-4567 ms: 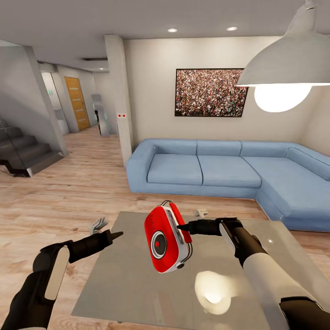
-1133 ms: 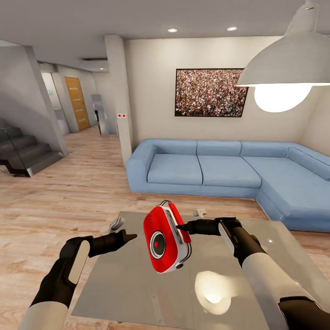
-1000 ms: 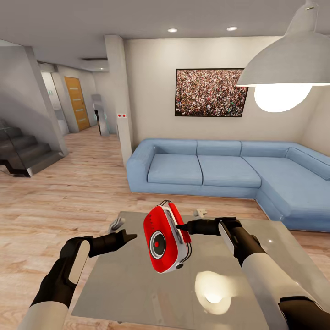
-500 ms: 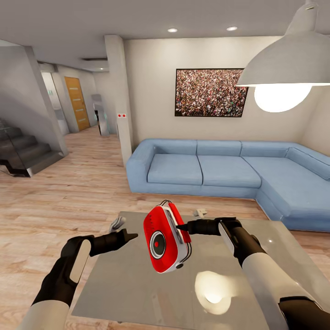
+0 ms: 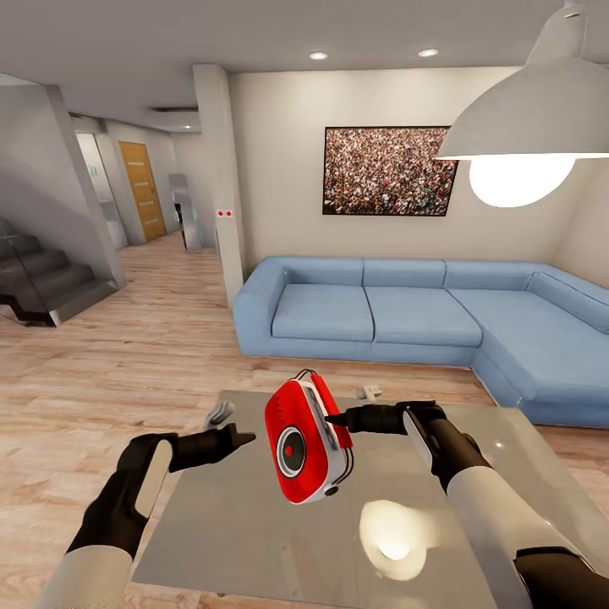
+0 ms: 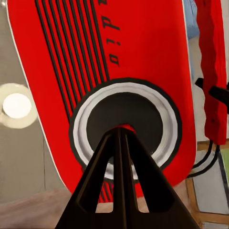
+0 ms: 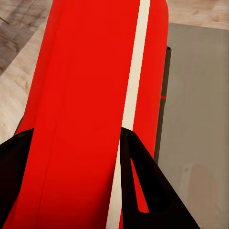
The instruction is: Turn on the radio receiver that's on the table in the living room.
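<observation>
The red radio receiver (image 5: 306, 440) with its white trim hangs tilted above the grey table (image 5: 254, 524), face toward me. My right gripper (image 5: 334, 418) is shut on its upper right edge; in the right wrist view the two black fingers (image 7: 138, 186) straddle the red body (image 7: 90, 71). My left gripper (image 5: 245, 438) is shut, a short way to the radio's left. In the left wrist view its joined tips (image 6: 119, 130) point at the round black dial (image 6: 143, 109) on the radio's face (image 6: 143, 47).
A blue L-shaped sofa (image 5: 406, 313) stands behind the table. A white pendant lamp (image 5: 524, 118) hangs at upper right. Small grey parts of my arms show by the table's far edge. A pillar (image 5: 222, 186) and stairs (image 5: 42, 279) are at left.
My left gripper has moved right, closer to the radio's face, mostly before the last second. The radio and right gripper have hardly moved.
</observation>
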`<state>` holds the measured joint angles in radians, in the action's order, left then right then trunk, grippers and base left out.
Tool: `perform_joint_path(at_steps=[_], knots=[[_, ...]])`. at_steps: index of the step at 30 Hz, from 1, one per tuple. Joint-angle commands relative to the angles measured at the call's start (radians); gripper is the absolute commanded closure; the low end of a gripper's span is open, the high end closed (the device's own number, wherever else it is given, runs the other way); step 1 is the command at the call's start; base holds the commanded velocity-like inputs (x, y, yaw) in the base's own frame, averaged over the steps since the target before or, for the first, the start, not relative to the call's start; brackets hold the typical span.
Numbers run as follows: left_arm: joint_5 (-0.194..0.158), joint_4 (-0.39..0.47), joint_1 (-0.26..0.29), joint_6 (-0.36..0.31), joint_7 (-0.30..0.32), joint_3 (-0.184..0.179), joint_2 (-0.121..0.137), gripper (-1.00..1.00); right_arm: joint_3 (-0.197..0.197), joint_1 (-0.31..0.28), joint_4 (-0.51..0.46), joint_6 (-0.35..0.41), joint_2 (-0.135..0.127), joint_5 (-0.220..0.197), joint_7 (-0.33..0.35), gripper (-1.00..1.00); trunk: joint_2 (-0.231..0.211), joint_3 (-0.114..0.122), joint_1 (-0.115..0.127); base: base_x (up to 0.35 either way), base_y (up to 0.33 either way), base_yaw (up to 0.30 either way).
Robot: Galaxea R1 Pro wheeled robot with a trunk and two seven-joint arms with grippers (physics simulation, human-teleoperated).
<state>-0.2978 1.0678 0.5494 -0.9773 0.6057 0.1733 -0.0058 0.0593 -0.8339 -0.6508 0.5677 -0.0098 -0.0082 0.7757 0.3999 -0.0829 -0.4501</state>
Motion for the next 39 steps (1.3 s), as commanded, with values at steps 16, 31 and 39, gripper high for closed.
perform_joint_path(at_steps=[16,31,39], knots=[[0.026,-0.02,0.014,0.0,0.0,-0.016,-0.009,1.0,-0.001,-0.001,-0.001,0.003,0.001,-0.007,0.0,1.0,0.0,0.0,0.0,0.0,0.0,0.0],[0.028,-0.045,0.036,0.001,-0.001,-0.04,-0.049,1.0,-0.001,-0.002,-0.001,0.003,0.001,-0.009,0.0,1.0,0.0,0.0,0.0,0.0,0.0,0.0],[0.029,-0.048,0.04,0.002,-0.001,-0.039,-0.042,1.0,-0.001,-0.002,-0.001,0.004,0.001,-0.009,0.0,1.0,0.0,0.0,0.0,0.0,0.0,0.0]])
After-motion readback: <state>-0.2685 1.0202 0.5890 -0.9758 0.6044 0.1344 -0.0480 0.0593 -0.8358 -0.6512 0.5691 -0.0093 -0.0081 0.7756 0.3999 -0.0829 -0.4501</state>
